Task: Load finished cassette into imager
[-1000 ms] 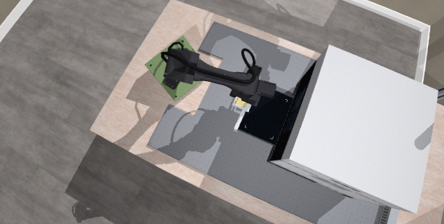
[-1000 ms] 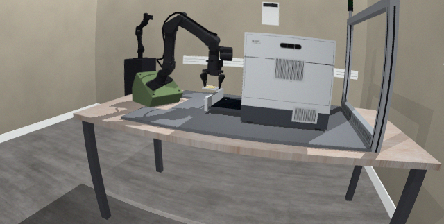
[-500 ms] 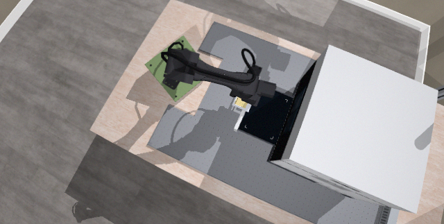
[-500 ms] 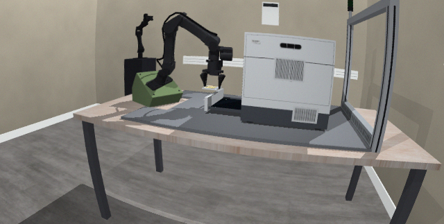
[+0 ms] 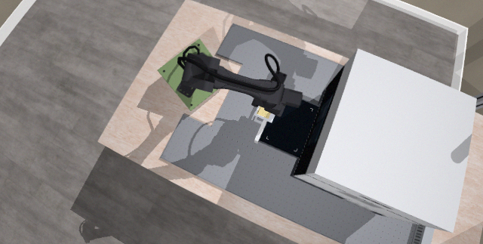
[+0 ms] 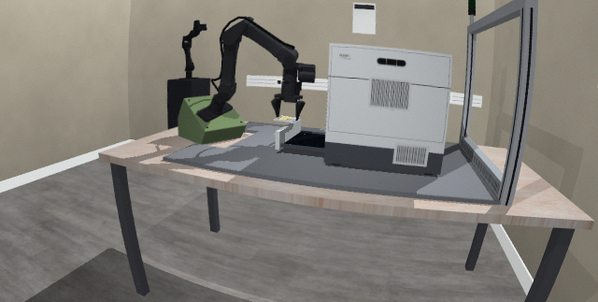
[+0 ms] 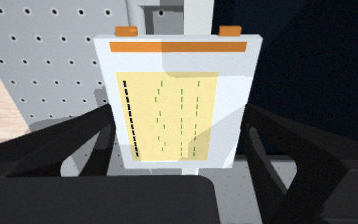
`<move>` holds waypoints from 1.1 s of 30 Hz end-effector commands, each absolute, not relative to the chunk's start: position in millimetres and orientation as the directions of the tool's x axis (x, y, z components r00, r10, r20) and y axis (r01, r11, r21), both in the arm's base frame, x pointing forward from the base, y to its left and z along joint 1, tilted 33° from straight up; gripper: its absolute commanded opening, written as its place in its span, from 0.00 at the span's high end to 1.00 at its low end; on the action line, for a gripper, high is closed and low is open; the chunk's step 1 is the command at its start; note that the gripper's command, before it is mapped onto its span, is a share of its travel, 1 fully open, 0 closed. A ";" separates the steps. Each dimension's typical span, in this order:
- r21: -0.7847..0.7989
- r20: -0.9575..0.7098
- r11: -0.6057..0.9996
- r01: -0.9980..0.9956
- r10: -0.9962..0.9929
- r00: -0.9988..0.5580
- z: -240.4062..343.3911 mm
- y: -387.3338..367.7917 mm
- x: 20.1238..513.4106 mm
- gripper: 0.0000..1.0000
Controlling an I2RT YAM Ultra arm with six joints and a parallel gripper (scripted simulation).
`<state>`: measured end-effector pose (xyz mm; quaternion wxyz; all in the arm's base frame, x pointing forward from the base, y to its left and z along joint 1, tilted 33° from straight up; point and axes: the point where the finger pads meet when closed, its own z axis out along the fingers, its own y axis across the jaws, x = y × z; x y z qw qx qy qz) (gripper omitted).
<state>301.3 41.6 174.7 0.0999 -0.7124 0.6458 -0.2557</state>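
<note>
My gripper [image 7: 178, 110] is shut on the cassette FINISHED [image 7: 172, 107], a white plate with a yellow gel window, green dashes and an orange bar at its far end. I hold it flat in the air above the front lip of the drawer [image 5: 260, 131] of the gel imager IM [image 5: 389, 138]. The drawer stands open, and its dark glass [image 5: 290, 127] with white corner marks lies just to the right of the cassette [image 5: 263, 113]. In the exterior view the gripper [image 6: 288, 107] hangs over the drawer front [image 6: 287, 136] with the cassette [image 6: 285, 118] between its fingers.
The white imager box [image 6: 388, 106] stands on a grey perforated mat [image 5: 241, 168]. The arm's green base [image 5: 186, 79] sits at the table's left. A grey frame with a clear panel [image 6: 500, 101] stands at the right end of the table.
</note>
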 end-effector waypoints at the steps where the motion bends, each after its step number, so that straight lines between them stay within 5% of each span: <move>1: -0.486 0.219 -0.154 -0.860 -0.974 0.051 185.3 47.6 308.0 1.00; 33: -0.485 0.220 -0.151 -0.861 -0.974 0.048 200.2 51.0 341.3 1.00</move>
